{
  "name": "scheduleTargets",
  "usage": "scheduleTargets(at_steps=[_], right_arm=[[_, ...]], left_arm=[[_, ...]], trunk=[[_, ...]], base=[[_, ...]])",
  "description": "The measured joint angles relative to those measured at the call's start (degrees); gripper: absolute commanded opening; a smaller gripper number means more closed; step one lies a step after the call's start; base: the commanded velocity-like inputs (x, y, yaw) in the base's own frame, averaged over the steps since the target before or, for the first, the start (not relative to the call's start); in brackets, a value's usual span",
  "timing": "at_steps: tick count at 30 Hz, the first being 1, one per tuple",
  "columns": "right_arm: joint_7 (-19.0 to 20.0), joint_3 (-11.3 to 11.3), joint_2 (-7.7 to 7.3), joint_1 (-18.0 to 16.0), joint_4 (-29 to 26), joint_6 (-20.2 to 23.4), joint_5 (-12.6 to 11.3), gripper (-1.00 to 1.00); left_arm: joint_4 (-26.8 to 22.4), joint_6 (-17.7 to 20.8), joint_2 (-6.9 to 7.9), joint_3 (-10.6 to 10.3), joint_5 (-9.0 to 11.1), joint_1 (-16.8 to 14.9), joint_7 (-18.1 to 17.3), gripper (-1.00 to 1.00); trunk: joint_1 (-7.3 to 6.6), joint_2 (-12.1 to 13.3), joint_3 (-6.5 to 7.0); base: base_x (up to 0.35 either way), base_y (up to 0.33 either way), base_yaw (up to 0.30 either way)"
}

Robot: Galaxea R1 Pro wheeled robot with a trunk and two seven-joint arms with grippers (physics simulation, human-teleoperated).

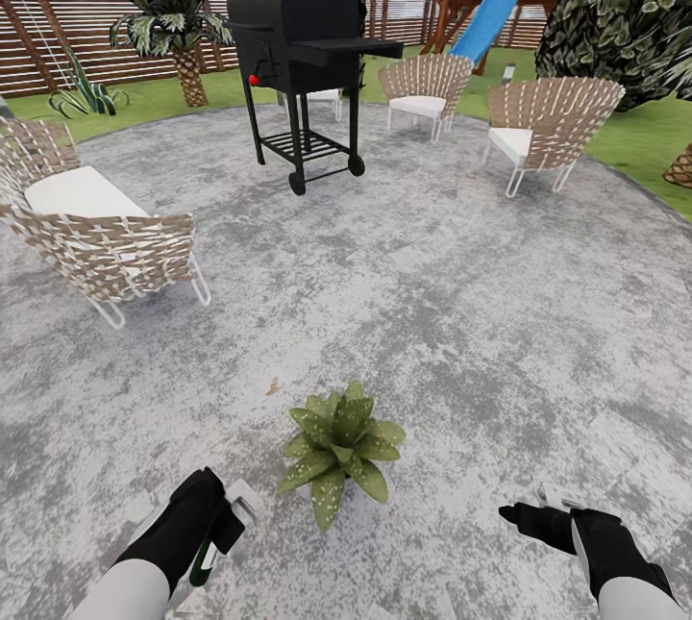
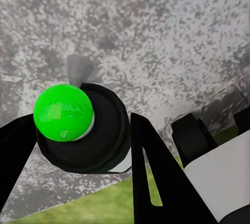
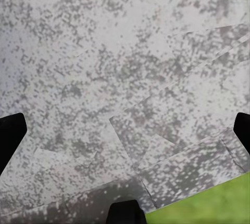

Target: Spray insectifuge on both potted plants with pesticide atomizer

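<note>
One potted plant [image 1: 341, 452], a low rosette of speckled green leaves, stands on the grey patio [image 1: 432, 312] just ahead of me; its leaves hide the pot. My left gripper [image 1: 219, 526] hangs to the plant's left, shut on the pesticide atomizer [image 1: 240, 503]. In the left wrist view the atomizer [image 2: 104, 135] is a dark round body with a bright green ball [image 2: 63, 111] on it, clamped between the black fingers [image 2: 156, 177] of the left gripper [image 2: 83, 146]. My right gripper [image 1: 524, 512] is to the plant's right, open and holding nothing, its fingers spread wide over paving in the right wrist view [image 3: 125, 133].
A black grill [image 1: 298, 53] stands across the patio. Wicker chairs sit at the left [image 1: 96, 226] and the far right [image 1: 548, 125], with another [image 1: 423, 86] behind. A palm [image 1: 178, 24], the wooden fence [image 1: 58, 34], lawn and a blue slide [image 1: 495, 10] lie beyond.
</note>
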Motion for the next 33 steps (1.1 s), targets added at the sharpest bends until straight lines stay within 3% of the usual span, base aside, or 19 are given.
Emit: scheduleTargets(at_steps=[18, 23, 26, 29, 33], right_arm=[[0.0, 0.0, -0.06, 0.0, 0.0, 0.0, 0.0, 1.00], [0.2, 0.2, -0.11, 0.0, -0.2, 0.1, 0.1, 1.00], [0.3, 0.5, -0.06, 0.0, -0.3, 0.0, 0.2, 1.00], [0.3, 0.6, 0.16, 0.0, -0.5, 0.1, 0.2, 1.00], [0.4, 0.6, 0.42, 0.0, -0.6, 0.1, 0.3, 1.00]], left_arm=[[0.0, 0.0, -0.05, 0.0, 0.0, 0.0, 0.0, -1.00], [0.0, -1.7, 1.06, 0.4, -0.2, 0.0, -0.1, -1.00], [0.1, -4.2, 2.10, 2.4, 1.0, 0.0, -0.3, -1.00], [0.2, -5.8, 2.25, 5.0, 1.5, 0.0, -0.3, -1.00], [0.4, -6.1, 2.25, 6.7, 1.6, 0.1, -0.4, -1.00]], trunk=[[0.00, 0.0, 0.00], [0.00, 0.0, 0.00], [0.00, 0.0, 0.00], [0.00, 0.0, 0.00], [0.00, 0.0, 0.00]], base=[[0.000, 0.000, 0.000], [0.000, 0.000, 0.000], [0.000, 0.000, 0.000], [0.000, 0.000, 0.000], [0.000, 0.000, 0.000]])
